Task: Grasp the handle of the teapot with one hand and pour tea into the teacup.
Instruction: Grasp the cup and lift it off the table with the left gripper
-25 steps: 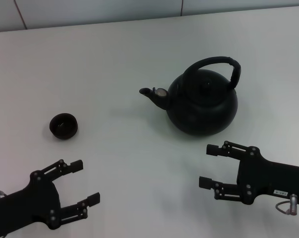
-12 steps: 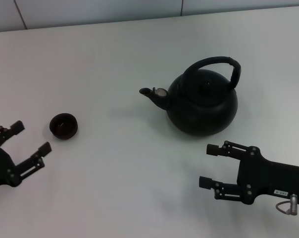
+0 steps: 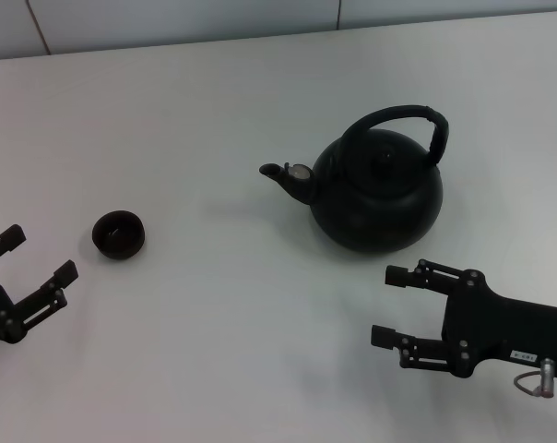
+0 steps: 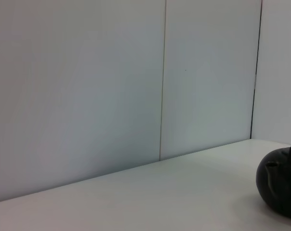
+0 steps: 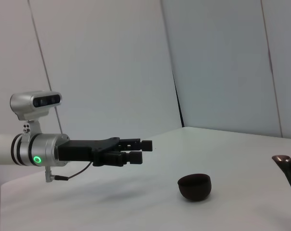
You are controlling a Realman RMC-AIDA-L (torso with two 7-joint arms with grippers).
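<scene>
Round matte-black teapot upright on white table, just ahead of your right gripper, jaws open, empty. Arched black handle ungripped. Tiny dark teacup ahead of left gripper, jaws spread. Risk: low approach nudges pot body, slops tea.

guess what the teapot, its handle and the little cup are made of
Teapot: matte black with a dull sheen, likely cast iron or coated metal; the spout tip is silvery. Handle: black with a ribbed, wrapped look, perhaps cord over metal. Teacup: dark brown-black, dull, probably glazed ceramic or clay.
</scene>
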